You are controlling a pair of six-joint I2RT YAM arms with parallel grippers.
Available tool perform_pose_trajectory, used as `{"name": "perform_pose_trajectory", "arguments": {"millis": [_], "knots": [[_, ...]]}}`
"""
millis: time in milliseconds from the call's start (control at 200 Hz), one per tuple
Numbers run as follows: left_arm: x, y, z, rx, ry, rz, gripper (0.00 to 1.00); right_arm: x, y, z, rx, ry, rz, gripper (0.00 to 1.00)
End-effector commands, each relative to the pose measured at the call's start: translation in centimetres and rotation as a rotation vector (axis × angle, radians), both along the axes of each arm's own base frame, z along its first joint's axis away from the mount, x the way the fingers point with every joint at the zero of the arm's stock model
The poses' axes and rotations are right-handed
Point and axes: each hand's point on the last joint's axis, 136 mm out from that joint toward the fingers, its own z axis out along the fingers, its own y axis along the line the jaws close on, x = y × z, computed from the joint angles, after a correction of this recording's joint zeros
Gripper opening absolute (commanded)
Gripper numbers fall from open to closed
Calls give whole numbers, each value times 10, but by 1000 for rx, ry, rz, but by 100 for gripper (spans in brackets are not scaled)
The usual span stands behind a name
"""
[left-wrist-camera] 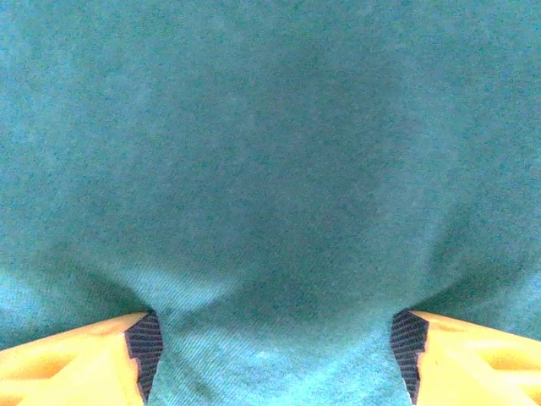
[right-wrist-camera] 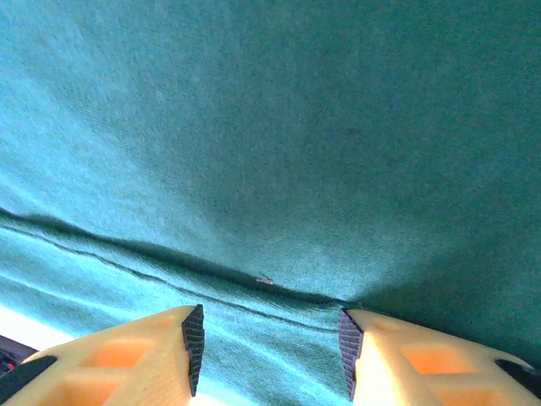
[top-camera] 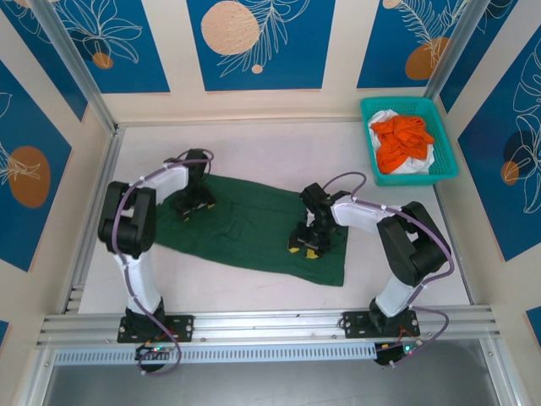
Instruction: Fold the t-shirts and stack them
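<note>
Right gripper (top-camera: pixel 308 244) sits on the green shirt (top-camera: pixel 254 228) at its 4 o'clock part, jaws apart, tips pressed to the cloth beside a hem, nothing pinched. The shirt lies spread across the mid table (top-camera: pixel 254 144). Left gripper (top-camera: pixel 193 205) is at the shirt's 10 o'clock, jaws wide apart, cloth bulging between them, no closed grip. Basket (top-camera: pixel 412 179) at the table's 1 o'clock holds the orange shirt (top-camera: pixel 401 139) crumpled on the white shirt (top-camera: pixel 423 165); my reckoning is early days, with the first shirt mid-fold, two untouched and no stack begun.
</note>
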Motion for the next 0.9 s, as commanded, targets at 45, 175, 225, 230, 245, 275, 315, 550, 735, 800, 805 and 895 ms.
{"name": "perform_pose_trajectory", "arguments": {"millis": [45, 175, 225, 230, 245, 275, 315, 550, 735, 800, 805, 895], "knots": [[59, -27, -23, -43, -9, -149, 74, -22, -5, -10, -27, 100, -52, 50], [122, -67, -15, -74, -71, -282, 74, -19, -2, -10, -31, 120, -93, 51], [147, -87, -8, -101, -121, -334, 75, -19, 1, -11, -29, 139, -121, 51], [148, -89, -8, -104, -126, -339, 75, -19, 1, -11, -27, 141, -122, 51], [155, -97, -6, -118, -143, -354, 75, -19, 2, -12, -26, 149, -134, 51], [166, -110, -4, -146, -177, -382, 76, -19, 5, -12, -20, 165, -151, 51], [182, -127, 1, -175, -235, -416, 76, -20, 8, -13, -21, 190, -183, 51], [223, -192, 7, -289, -460, -530, 81, -20, 41, -19, -63, 309, -382, 52], [232, -195, 19, -273, -522, -558, 82, -16, 94, -17, -53, 328, -432, 53], [235, -192, 44, -250, -557, -554, 82, -14, 117, -15, -26, 329, -424, 54], [235, -191, 46, -248, -559, -553, 82, -14, 119, -15, -23, 329, -422, 54], [237, -183, 91, -206, -622, -559, 84, -15, 145, -10, -4, 326, -398, 55]]}}
